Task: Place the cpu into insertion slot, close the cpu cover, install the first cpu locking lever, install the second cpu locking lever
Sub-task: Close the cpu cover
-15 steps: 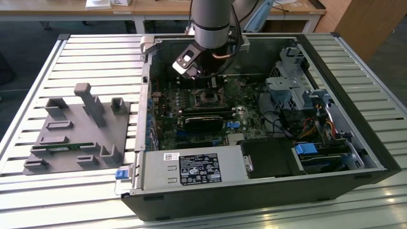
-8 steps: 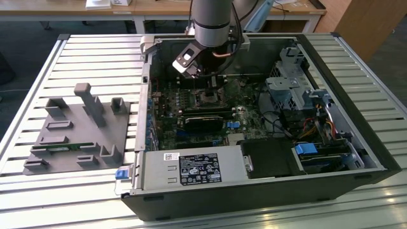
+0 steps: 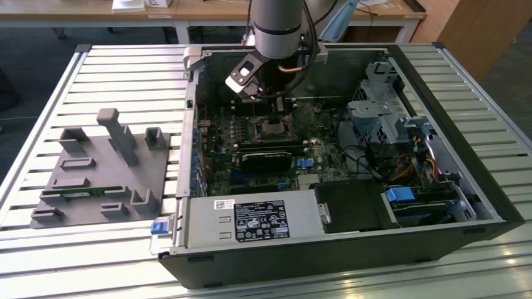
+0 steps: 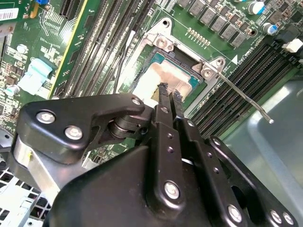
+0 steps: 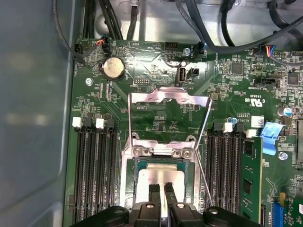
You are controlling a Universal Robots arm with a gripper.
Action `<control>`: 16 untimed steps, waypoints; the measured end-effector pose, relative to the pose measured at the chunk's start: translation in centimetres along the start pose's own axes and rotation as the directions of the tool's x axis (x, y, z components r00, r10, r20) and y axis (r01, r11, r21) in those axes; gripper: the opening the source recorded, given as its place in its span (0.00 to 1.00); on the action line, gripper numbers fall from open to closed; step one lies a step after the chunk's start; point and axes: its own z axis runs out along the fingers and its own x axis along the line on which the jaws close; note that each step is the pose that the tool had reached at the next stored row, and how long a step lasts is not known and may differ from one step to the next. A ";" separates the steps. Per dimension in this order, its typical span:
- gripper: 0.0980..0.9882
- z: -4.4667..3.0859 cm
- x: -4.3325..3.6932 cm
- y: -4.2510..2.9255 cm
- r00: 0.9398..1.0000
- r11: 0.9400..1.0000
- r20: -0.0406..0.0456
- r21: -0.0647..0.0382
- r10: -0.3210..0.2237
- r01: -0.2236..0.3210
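The cpu (image 5: 158,174) lies flat in the insertion slot (image 4: 184,61) on the green motherboard (image 5: 156,71), silver top facing up, its edges square with the socket rim. The gripper (image 5: 161,187) hangs directly above it, fingers pinched together with nothing between them, tips at the chip's top. The cpu cover (image 5: 169,98) is swung open, lying back from the socket beyond its hinge. A thin locking lever (image 4: 241,98) slants away beside the socket
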 end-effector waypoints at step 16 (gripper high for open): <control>0.09 -1.09 -0.01 0.05 1.000 1.000 0.000 0.000 0.000 0.000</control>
